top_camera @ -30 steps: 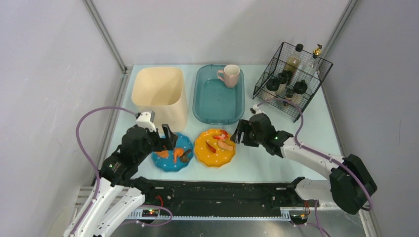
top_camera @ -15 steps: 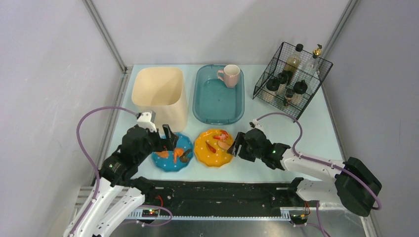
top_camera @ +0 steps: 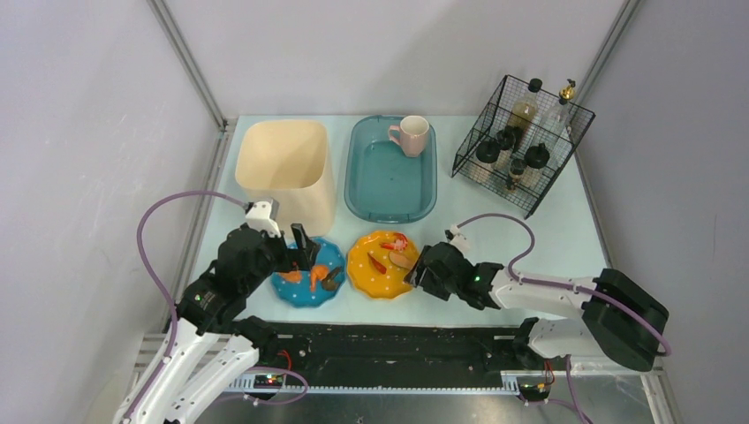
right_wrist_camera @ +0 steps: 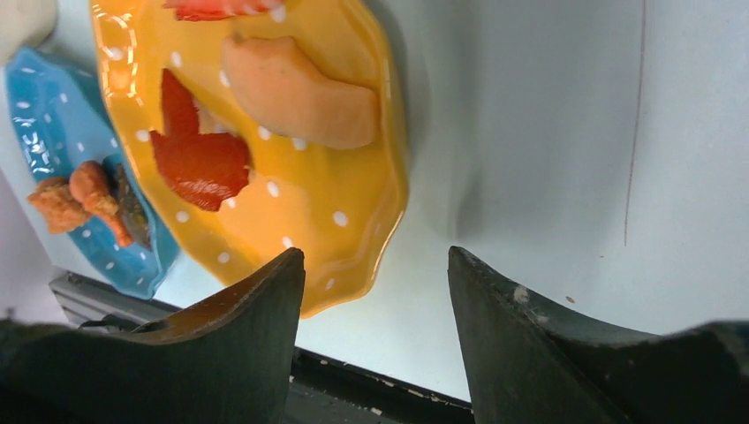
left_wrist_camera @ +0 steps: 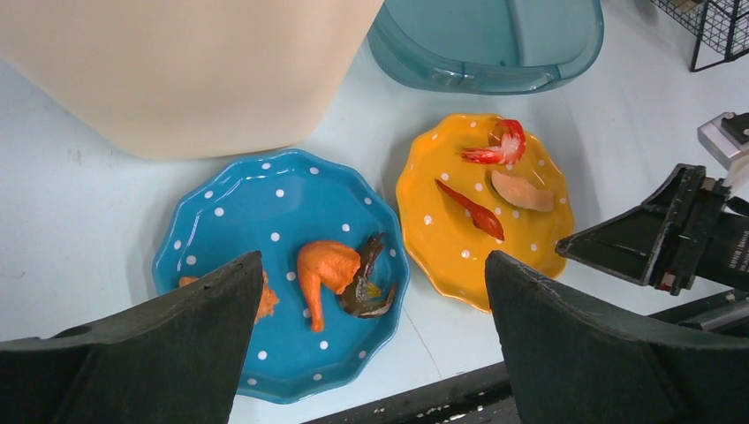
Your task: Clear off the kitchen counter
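Across the top view, the pale blue surface (top_camera: 565,231) stretched beneath both hands. Toward its 11 o'clock corner stood a cream bin (top_camera: 284,163), at 12 o'clock a teal basin (top_camera: 389,181) with a pink mug (top_camera: 411,136) inside, and at 1 o'clock a wire rack (top_camera: 521,146). The left hand (left_wrist_camera: 371,265), fingers spread wide and holding nothing, hung over the blue plate (top_camera: 305,278), close to the bin. The right hand (right_wrist_camera: 375,256) sat low over the surface, partly spread and gripping nothing, at the orange plate's (top_camera: 380,265) 4 o'clock rim. Whether it touched that rim could not be told. Bare surface lay open at its 3 o'clock.
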